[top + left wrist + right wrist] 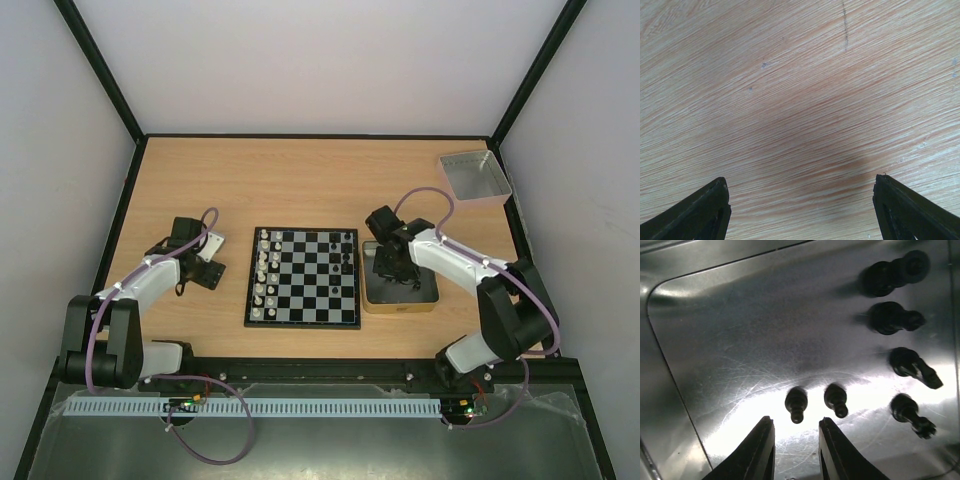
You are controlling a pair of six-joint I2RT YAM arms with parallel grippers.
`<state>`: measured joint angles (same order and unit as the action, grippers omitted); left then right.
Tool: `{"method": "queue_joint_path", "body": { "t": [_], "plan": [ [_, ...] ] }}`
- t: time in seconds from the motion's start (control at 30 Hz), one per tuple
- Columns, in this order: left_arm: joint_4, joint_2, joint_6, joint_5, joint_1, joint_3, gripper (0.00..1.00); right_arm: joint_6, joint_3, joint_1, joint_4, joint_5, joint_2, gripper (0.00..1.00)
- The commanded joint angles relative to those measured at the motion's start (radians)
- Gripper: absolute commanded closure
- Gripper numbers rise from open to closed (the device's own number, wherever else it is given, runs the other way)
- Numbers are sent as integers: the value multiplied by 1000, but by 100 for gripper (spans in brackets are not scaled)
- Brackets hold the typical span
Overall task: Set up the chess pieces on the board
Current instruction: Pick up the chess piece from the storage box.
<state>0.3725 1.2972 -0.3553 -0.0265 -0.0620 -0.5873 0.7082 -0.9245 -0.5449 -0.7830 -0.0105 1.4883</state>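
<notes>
Currently my right gripper (796,422) hangs low inside the gold tin (740,340). Its jaws are parted only a sliver and have hold of nothing. I judge the narrow gap suits the slim black pawn (796,402) standing just ahead of the fingertips, with a second pawn (836,399) right beside it. Four larger dark pieces (892,317) stand upright along the tin's right edge, so this is the stock I draw from.

My left gripper (800,185) is spread wide and empty above bare wood, parked left of the board (300,322), probably to keep out of the way.

The board sits between the two arms, with the tin touching or just beside its right edge. The whitish pieces (262,275) fill its two left columns, and more than half of the black pieces (345,255) stand on the right, so I reckon the black side is well under way.

The table (300,180) is pale wood grain and flat. A grey tray (475,175) sits at its far right corner. Plain white walls (320,60) in a black frame close the cell.
</notes>
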Motion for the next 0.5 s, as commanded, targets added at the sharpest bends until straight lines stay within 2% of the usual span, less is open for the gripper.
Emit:
{"method": "queue_joint_path", "body": {
  "t": [0.0, 0.47],
  "plan": [
    [14, 2, -7, 5, 4, 13, 22, -28, 9, 6, 42, 42, 26, 76],
    [15, 0, -8, 7, 4, 13, 22, -36, 62, 17, 85, 64, 79, 77]
  ]
}}
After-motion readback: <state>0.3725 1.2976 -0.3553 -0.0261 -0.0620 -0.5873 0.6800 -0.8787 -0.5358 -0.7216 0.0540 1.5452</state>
